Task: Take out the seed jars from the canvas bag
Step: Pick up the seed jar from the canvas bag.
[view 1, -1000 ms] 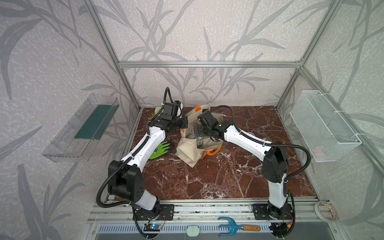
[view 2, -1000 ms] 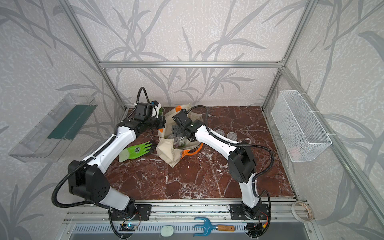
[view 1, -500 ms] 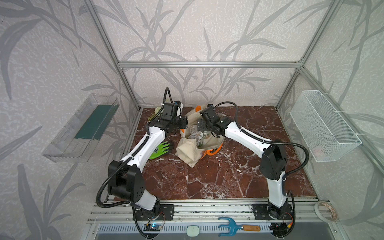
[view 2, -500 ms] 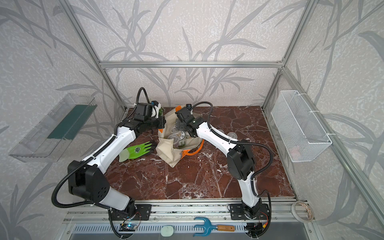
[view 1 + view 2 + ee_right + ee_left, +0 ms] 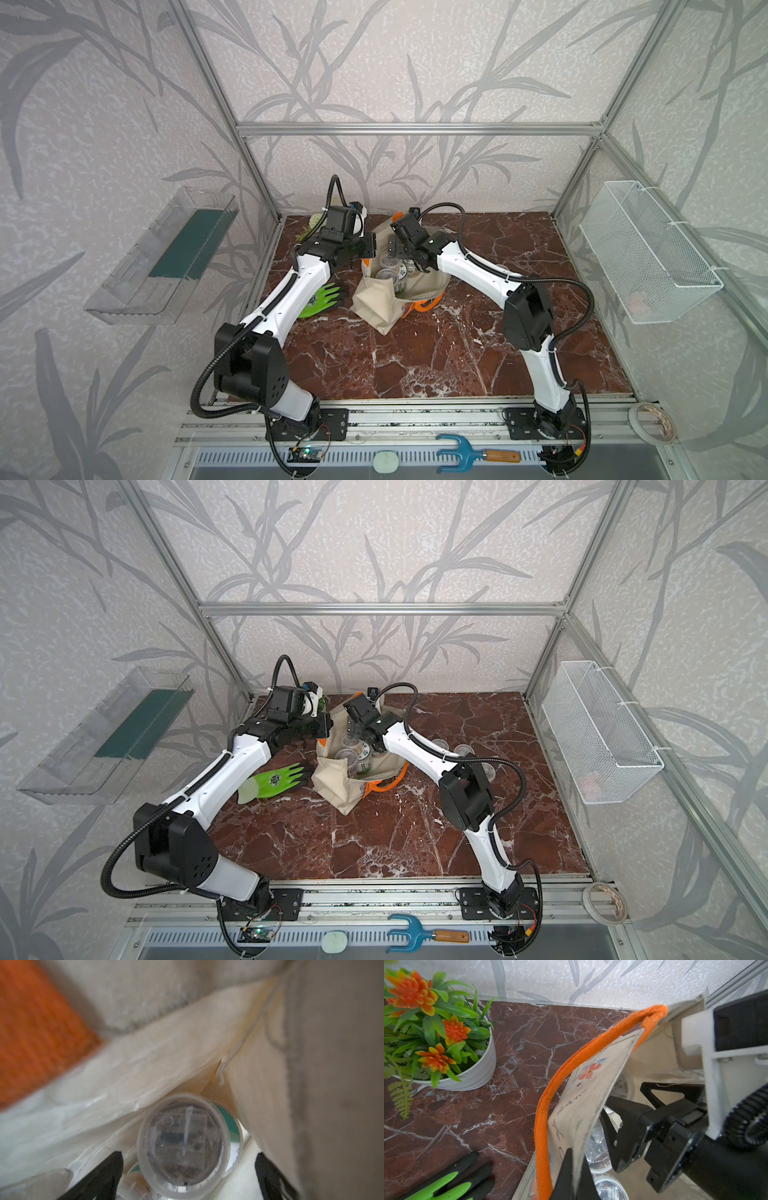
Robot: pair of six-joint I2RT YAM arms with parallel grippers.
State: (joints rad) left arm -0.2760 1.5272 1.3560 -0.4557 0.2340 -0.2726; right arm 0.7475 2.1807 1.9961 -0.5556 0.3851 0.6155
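In both top views the canvas bag (image 5: 386, 297) (image 5: 336, 785) slumps on the marble table (image 5: 415, 353) with its mouth open upward; the left gripper (image 5: 370, 249) (image 5: 326, 729) sits at the bag's rim on the left arm's side; the right gripper (image 5: 394, 254) (image 5: 353, 731) hangs over the mouth, pointing down into it; several seed jars (image 5: 387, 274) (image 5: 345, 754) lie inside the bag; in a top view a few more jars (image 5: 463, 750) stand on the table on the right arm's side of the bag, apart from it; a green glove (image 5: 276, 781) lies just beside the bag on the left arm's side.

In the left wrist view the left gripper (image 5: 574, 1159) is pinched tight on the bag's cloth rim, beside the orange strap (image 5: 548, 1095); jars (image 5: 598, 1151) show inside the bag behind that wall; the right gripper's fingers (image 5: 612, 1126) reach in above them; a flower pot (image 5: 477, 1070) stands well apart from the bag.

In the right wrist view, inside the bag, the right gripper's fingers (image 5: 104, 1176) stand wide apart on either side of a clear-lidded jar (image 5: 182, 1142); whether they touch it cannot be told; a green-lidded jar (image 5: 230, 1126) lies under it, against the bag's inner wall (image 5: 145, 1064).
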